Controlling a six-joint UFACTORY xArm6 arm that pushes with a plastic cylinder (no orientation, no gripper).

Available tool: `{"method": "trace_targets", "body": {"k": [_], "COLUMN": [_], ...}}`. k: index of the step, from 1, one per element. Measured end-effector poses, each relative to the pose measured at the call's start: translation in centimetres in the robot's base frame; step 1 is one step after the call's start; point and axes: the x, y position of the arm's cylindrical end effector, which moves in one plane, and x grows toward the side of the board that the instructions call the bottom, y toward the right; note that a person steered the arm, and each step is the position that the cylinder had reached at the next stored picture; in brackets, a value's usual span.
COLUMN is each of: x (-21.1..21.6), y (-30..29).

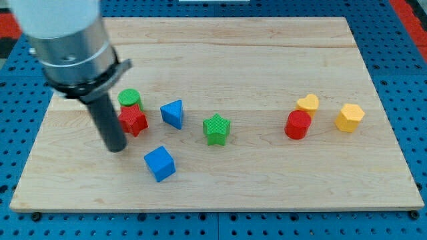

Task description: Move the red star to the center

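The red star lies on the wooden board at the view's left, partly hidden by my rod. A green round block touches it from above. My tip rests on the board just left of and below the red star, very close to it. A blue triangular block lies right of the star. A green star lies near the board's middle.
A blue cube lies below and right of my tip. At the view's right are a red round block, a yellow heart and a yellow hexagonal block. The arm's grey body covers the board's top left.
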Motion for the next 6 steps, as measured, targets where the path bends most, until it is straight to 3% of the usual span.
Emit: {"method": "trace_targets", "body": {"k": [1, 3, 6], "x": [-2.3, -8.6, -9.9], "y": [0.2, 8.4, 13.6]}}
